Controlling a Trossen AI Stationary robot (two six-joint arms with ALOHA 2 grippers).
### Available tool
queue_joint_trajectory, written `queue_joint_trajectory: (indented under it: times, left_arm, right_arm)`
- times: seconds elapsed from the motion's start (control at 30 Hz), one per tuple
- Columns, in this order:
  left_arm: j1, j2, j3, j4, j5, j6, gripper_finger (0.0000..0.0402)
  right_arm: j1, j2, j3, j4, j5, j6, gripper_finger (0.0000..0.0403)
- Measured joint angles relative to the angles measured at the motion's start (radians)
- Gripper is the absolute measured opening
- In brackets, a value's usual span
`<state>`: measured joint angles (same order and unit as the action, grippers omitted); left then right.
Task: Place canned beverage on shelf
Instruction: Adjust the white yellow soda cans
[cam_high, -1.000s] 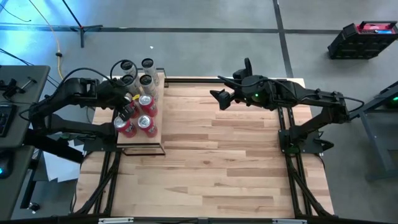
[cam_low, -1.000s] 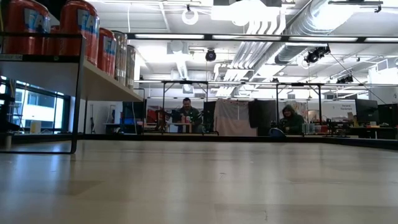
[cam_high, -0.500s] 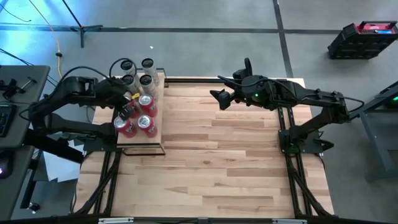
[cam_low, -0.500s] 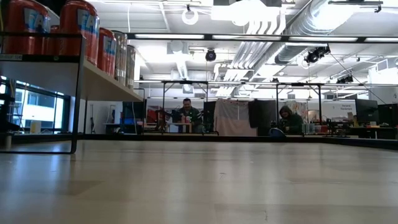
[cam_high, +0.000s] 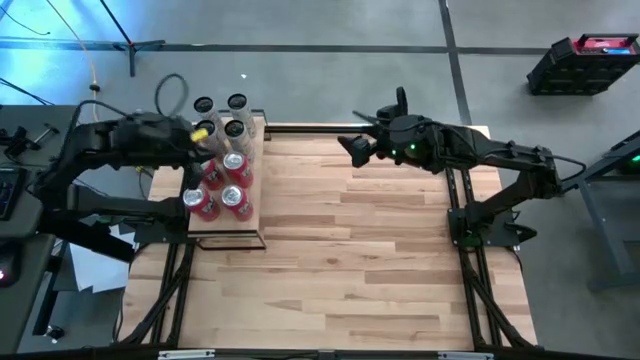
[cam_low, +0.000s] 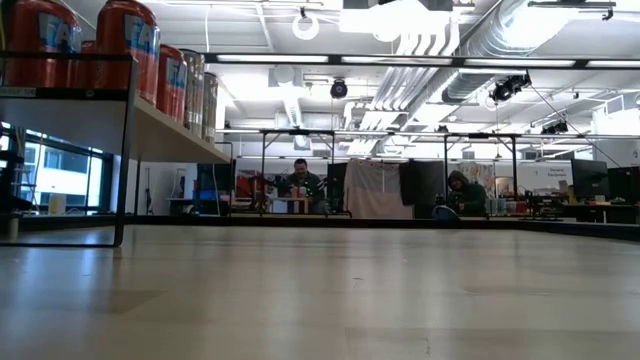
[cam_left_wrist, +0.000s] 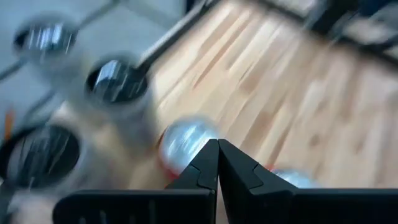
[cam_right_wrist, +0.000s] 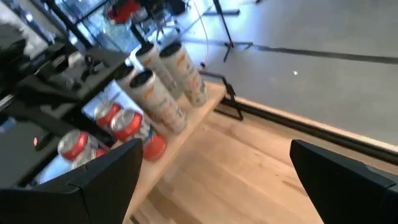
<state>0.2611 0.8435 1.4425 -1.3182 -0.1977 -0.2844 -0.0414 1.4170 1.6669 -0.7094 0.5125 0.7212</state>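
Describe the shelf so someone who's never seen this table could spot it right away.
Look at the left edge of the wooden table. The shelf is the narrow pale board in a thin black frame there, raised above the tabletop. It alone carries red cans and silver cans.

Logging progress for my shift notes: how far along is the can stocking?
Done: red cans and silver cans stand on the shelf. In hand: nothing; the left gripper is shut and empty above them, the right gripper open, idle over the table's far edge. Left: no loose cans visible.

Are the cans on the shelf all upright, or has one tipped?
All upright: the red cans and silver cans on the shelf show round tops from above.
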Motion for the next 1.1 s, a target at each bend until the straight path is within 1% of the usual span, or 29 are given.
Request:
queue_joint_trajectory:
  times: [0.13, 0.23, 0.33, 0.4, 0.47, 0.53, 0.63, 0.73, 0.9, 1.0, 1.1]
  left_arm:
    - [0.0, -0.061, 0.0, 0.174, 0.089, 0.084, 0.0]
    - [0.0, -0.106, 0.0, 0.287, 0.161, 0.137, 0.0]
    - [0.0, -0.145, -0.003, 0.381, 0.217, 0.168, 0.0]
    - [0.0, -0.166, -0.006, 0.429, 0.254, 0.211, 0.0]
    - [0.0, -0.181, -0.006, 0.485, 0.296, 0.241, 0.0]
    - [0.0, -0.193, -0.006, 0.532, 0.338, 0.243, 0.0]
    - [0.0, -0.209, -0.006, 0.567, 0.409, 0.246, 0.0]
    - [0.0, -0.217, -0.006, 0.587, 0.425, 0.234, 0.0]
    - [0.0, -0.216, -0.006, 0.592, 0.425, 0.194, 0.0]
    - [0.0, -0.201, -0.006, 0.656, 0.427, 0.172, 0.0]
    - [0.0, -0.176, -0.006, 0.733, 0.492, 0.143, 0.0]
  right_arm:
    - [-0.036, 0.0, 0.0, 0.072, -0.001, -0.021, 0.0392]
    - [-0.053, 0.0, 0.0, 0.122, -0.001, 0.024, 0.0392]
    - [-0.067, 0.0, 0.0, 0.171, -0.026, 0.007, 0.0392]
    - [-0.071, 0.0, 0.0, 0.192, -0.065, -0.072, 0.0392]
    - [-0.058, 0.0, 0.0, 0.211, -0.07, -0.199, 0.0392]
    - [-0.036, 0.0, 0.0, 0.224, -0.042, -0.314, 0.0392]
    - [-0.007, 0.0, 0.0, 0.24, 0.022, -0.403, 0.0392]
    - [0.006, 0.0, 0.0, 0.254, 0.029, -0.452, 0.0392]
    - [0.025, 0.0, 0.0, 0.279, -0.017, -0.497, 0.0392]
    - [0.037, 0.0, 0.0, 0.303, -0.018, -0.541, 0.0392]
    - [0.051, -0.008, 0.0, 0.344, -0.018, -0.608, 0.0392]
